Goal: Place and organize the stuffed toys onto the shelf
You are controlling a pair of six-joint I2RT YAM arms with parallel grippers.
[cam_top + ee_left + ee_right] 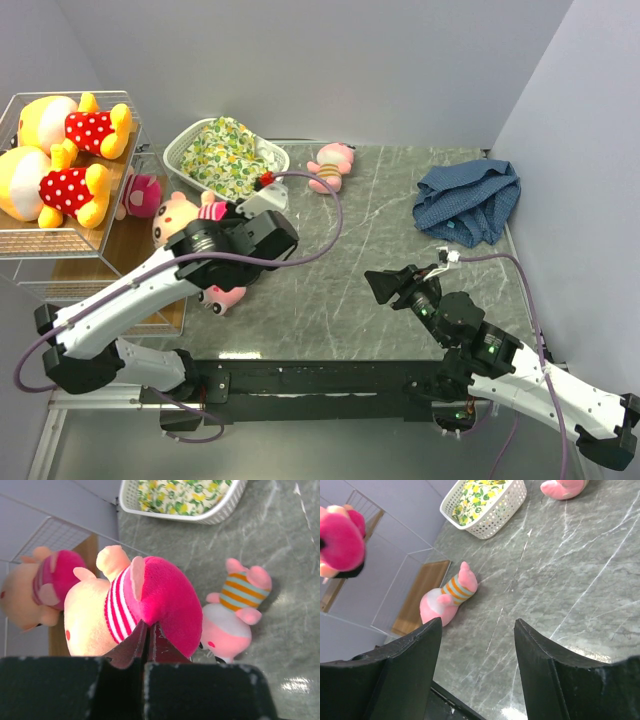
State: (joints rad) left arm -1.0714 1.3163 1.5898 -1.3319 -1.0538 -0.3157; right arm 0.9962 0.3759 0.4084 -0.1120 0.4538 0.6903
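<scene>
The left wrist view shows the left gripper (147, 632), jaws clenched on a pink striped toy (150, 592) just beside the shelf (70, 243) edge; from above the arm partly hides it. Only the top view shows one bear (60, 125) and a second bear (50, 188) on the upper tier. The right gripper (477, 630), jaws released, hangs over open surface (340, 300). Another pink toy (140, 195) seems to lie on the lower board.
</scene>
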